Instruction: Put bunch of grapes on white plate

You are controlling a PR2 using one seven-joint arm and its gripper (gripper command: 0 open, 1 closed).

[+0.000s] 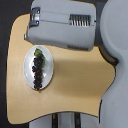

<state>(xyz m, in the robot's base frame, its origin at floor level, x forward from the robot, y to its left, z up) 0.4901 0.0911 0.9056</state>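
Soft, even, bright light; small, blurry picture, with faint shadow under the arm (62,25).

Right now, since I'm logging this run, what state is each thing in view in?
bunch of grapes: lying on the plate, leaf end away from the camera.
white plate: flat on the table, holding the grapes.
wooden table: bearing the plate.
robot arm: above the table's far side, apart from the plate; its gripper not visible.
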